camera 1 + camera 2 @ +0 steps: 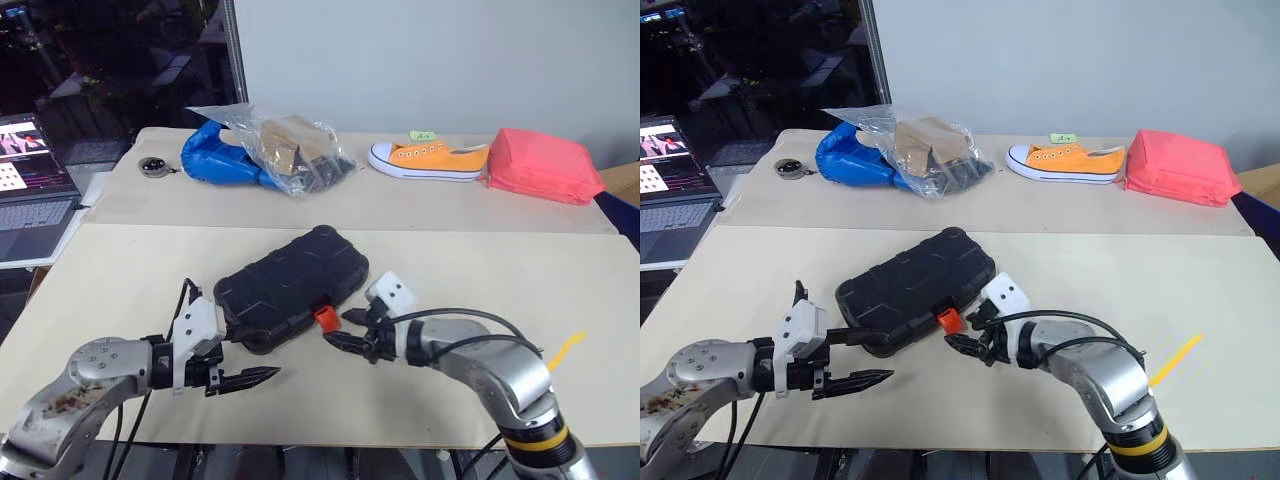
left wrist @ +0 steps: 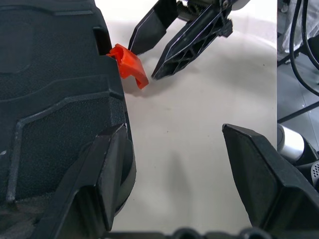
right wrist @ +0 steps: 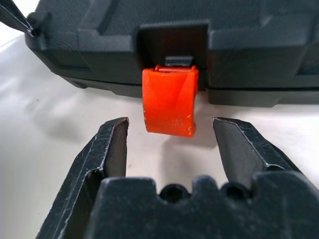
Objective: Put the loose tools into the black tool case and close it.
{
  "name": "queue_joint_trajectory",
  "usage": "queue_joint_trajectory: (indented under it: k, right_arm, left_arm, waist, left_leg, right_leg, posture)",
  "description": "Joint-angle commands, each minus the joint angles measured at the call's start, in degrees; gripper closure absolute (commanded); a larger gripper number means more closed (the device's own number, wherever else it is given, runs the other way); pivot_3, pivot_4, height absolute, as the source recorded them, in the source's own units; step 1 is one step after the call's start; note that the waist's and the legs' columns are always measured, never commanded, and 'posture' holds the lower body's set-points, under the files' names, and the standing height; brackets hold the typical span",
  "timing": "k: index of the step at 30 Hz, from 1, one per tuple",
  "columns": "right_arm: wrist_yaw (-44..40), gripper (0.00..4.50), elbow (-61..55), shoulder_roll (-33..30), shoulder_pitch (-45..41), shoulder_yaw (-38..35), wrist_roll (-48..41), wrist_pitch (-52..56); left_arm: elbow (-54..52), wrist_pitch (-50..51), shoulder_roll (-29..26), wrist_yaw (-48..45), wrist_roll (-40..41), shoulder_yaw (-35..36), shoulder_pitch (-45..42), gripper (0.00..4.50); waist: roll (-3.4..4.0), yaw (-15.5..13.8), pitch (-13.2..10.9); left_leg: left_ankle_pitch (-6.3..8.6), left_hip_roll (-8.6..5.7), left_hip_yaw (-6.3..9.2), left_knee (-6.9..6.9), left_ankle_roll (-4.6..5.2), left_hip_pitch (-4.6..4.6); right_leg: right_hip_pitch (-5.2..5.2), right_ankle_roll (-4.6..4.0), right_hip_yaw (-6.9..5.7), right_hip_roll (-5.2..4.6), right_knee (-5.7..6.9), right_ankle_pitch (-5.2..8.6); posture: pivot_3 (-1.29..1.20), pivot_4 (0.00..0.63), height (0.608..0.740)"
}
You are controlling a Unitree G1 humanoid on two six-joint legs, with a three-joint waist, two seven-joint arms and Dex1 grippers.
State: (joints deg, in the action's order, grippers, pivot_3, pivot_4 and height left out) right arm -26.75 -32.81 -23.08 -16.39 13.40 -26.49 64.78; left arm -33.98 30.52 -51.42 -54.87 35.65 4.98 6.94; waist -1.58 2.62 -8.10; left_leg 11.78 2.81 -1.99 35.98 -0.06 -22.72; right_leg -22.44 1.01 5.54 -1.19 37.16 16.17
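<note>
The black tool case (image 1: 292, 287) lies shut on the pale worktop (image 1: 480, 260), around the middle, turned a bit slantwise. Its small orange latch (image 1: 324, 318) sticks out from the front side and hangs loose, not pushed flat against the case.

The right claw (image 1: 343, 330) sits low over the worktop just in front of the latch. Its two black fingers (image 3: 110, 149) are spread apart, one on each side of the latch, and they do not touch it. It holds nothing.

The left claw (image 1: 250, 360) is at the near left corner of the case. Its fingers are spread too. One finger (image 2: 107, 174) rests against the corner of the case and the other is out over the bare worktop. It grips nothing.

At the far side of the worktop lie a blue boxing glove, a clear plastic bag (image 1: 290, 145) with things inside, an orange sneaker (image 1: 430, 160) and a pink-red pouch (image 1: 540, 165). An open laptop (image 1: 30, 190) sits off to the left.
</note>
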Motion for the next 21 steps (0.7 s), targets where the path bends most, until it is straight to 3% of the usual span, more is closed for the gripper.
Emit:
queue_joint_trajectory:
  k: [1,19,20,21]
  right_arm:
    - [3.57,1.39,-2.77,2.48,-1.62,0.79,0.1,2.57]
    - [13.87,1.39,-8.15,6.36,-4.14,2.56,2.73,14.21]
    - [14.0,1.89,-8.09,6.54,-4.18,2.59,2.82,14.23]
    - [14.19,2.02,-8.11,6.84,-4.22,2.65,2.9,14.3]
  left_arm:
    - [-0.54,2.0,-0.84,0.08,0.12,-0.08,-0.31,1.23]
    - [-2.65,4.33,-1.93,-0.54,0.98,1.76,0.45,1.23]
    - [-2.55,4.3,-1.89,-0.63,0.91,1.71,0.39,1.23]
    - [-2.34,4.23,-1.89,-0.81,0.86,1.69,0.3,1.23]
  waist:
    - [0.0,0.03,0.0]
    - [0.01,0.06,0.0]
    - [0.01,0.05,0.0]
    - [0.01,0.05,0.0]
  left_leg:
    - [0.0,0.0,0.0,0.0,0.0,0.0]
    - [0.0,0.01,0.05,-0.03,0.0,-0.2]
    - [0.0,0.01,0.05,-0.02,0.0,-0.2]
    - [0.0,0.01,0.05,-0.02,0.0,-0.2]
  right_leg:
    - [0.0,0.0,0.0,0.0,0.0,0.0]
    - [-0.27,-0.01,-0.01,0.0,0.02,0.0]
    - [-0.27,-0.01,-0.01,0.0,0.02,0.0]
    - [-0.27,0.0,-0.01,0.0,0.02,0.0]
  posture:
    - [0.0,0.15,0.74]
    - [0.0,0.15,0.74]
    - [0.0,0.15,0.74]
    - [0.0,0.15,0.74]
